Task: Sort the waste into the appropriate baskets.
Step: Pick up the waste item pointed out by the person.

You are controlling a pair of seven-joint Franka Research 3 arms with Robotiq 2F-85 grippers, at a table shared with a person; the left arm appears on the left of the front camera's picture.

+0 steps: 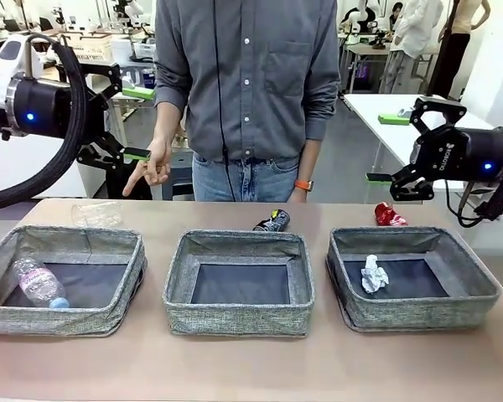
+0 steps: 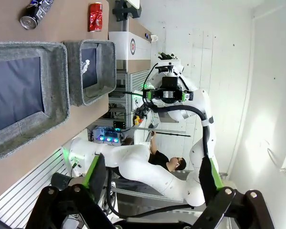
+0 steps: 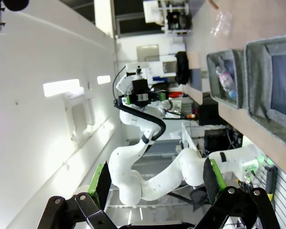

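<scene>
- The left gripper point(image 1: 131, 123) and right gripper point(image 1: 386, 148) hang above the table point(image 1: 251, 368) ends, jaws wide, gripping nothing.
- The left basket point(image 1: 67, 239) holds a lying clear bottle point(image 1: 40, 283) with a pinkish label.
- The right basket point(image 1: 411, 237) holds a crumpled white paper ball point(image 1: 374, 274).
- Behind the baskets, on the table: a clear cup point(image 1: 96, 213), a crushed black can point(image 1: 272, 221) behind the middle basket point(image 1: 239, 241), and a crushed red can point(image 1: 390, 216).

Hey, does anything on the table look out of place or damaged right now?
Yes: three pieces lie loose on the table behind the baskets, a clear plastic cup, a crushed black can and a crushed red can. Both cans are dented out of shape.
</scene>
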